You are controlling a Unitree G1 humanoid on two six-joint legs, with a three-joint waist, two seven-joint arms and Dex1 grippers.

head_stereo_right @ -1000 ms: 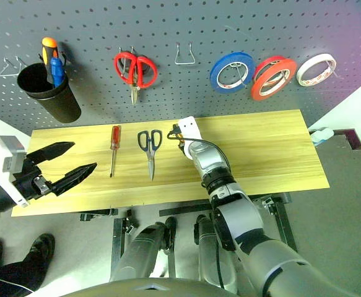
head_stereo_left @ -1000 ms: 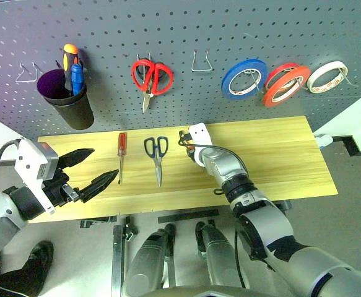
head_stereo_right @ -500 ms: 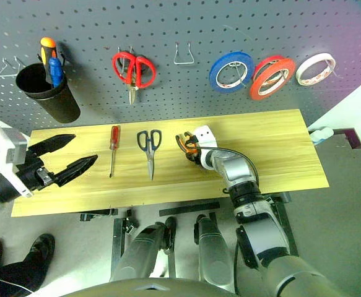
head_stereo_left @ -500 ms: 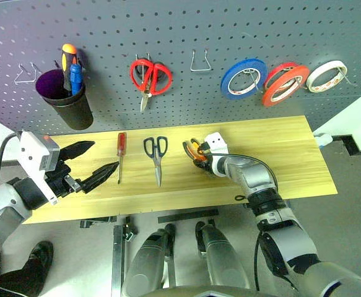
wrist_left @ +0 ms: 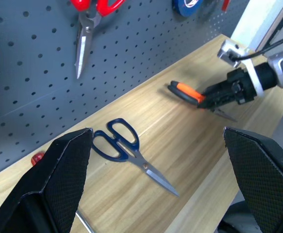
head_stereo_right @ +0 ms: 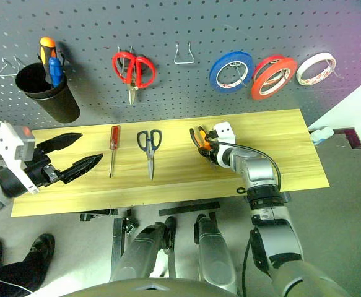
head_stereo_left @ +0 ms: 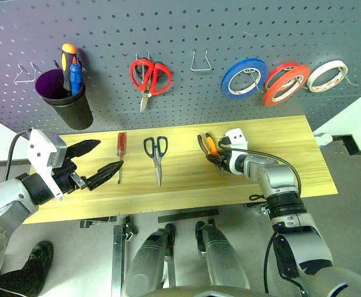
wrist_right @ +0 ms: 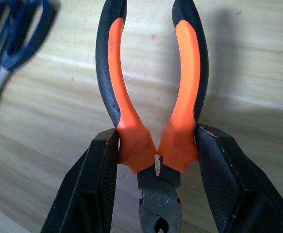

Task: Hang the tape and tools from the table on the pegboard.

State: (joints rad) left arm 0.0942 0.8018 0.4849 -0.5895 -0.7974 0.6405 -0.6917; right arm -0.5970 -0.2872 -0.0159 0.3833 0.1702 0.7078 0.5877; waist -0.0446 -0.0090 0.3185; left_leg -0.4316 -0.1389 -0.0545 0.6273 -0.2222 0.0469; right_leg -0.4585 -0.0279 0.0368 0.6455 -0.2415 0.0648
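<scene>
The right gripper (wrist_right: 156, 160) has its jaws clenched on the pliers (head_stereo_left: 208, 143) near the pivot, seemingly just above the surface (head_stereo_left: 279, 139). Next it must carry them to a free hook (head_stereo_left: 199, 62) on the pegboard (head_stereo_left: 186, 25); the left gripper (head_stereo_left: 96, 162) hangs released.

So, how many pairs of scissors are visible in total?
2: red-handled scissors hanging on the pegboard, and dark-handled scissors lying on the table. No others are visible.
</scene>
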